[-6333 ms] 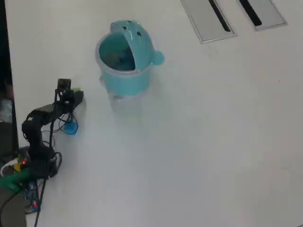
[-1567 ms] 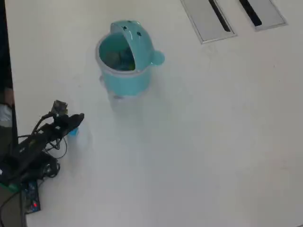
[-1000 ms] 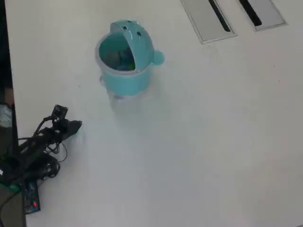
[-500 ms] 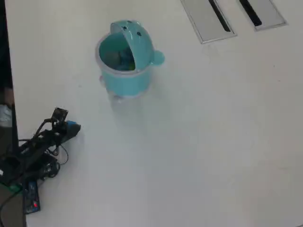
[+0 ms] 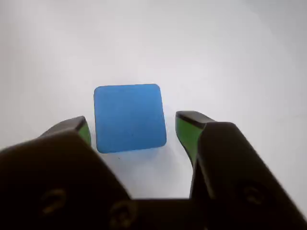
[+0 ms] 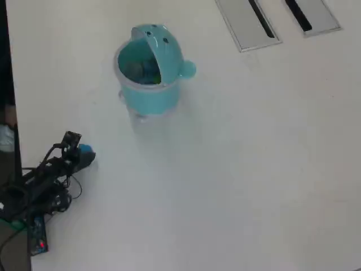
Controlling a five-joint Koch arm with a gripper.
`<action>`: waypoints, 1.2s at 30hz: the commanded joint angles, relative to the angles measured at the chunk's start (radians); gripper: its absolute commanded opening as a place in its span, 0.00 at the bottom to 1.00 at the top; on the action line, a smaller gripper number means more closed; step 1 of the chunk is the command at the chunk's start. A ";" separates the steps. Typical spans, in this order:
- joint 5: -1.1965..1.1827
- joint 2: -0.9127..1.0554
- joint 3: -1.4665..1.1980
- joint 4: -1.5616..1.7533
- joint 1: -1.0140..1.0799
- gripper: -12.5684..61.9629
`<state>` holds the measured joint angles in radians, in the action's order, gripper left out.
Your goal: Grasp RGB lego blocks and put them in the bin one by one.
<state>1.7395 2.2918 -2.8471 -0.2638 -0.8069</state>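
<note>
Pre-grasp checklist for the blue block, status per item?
1. Gripper open: ok, green-padded jaws spread apart.
2. Blue block centred between the jaws: ok in the wrist view.
3. Pads clear of the block: ok on the right side; cannot tell on the left.
4. Block flat on the table: ok, square face up.
5. Bin mouth open: ok, lid tipped back.
6. Path to the bin clear: ok in the overhead view.

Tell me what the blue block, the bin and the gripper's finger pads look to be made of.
Blue block: likely matte plastic, uniform colour with rounded corners. Bin: apparently moulded teal plastic, smooth with a soft sheen. Gripper: black hard plastic, seemingly printed, with screw holes; its fingertips carry green pads, possibly tape or rubber.
</note>
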 commanded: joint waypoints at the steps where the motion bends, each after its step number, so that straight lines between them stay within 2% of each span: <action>1: 0.003 0.078 0.048 -0.003 0.000 0.58; 8: 0.006 0.078 0.051 -0.008 -0.006 0.52; 11: 0.003 0.078 0.086 0.000 -0.008 0.47; 16: -0.018 0.077 0.189 0.038 -0.015 0.45; 17: -0.063 0.077 0.261 0.046 -0.044 0.40; 19: -0.097 0.075 0.301 0.046 -0.081 0.37; 22: -0.114 0.077 0.301 0.005 -0.133 0.38; 28: -0.071 0.075 0.212 0.014 -0.120 0.51; 36: -0.048 0.074 0.201 -0.038 -0.060 0.52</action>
<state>1.6766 2.2902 -2.6891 -0.2853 -0.8774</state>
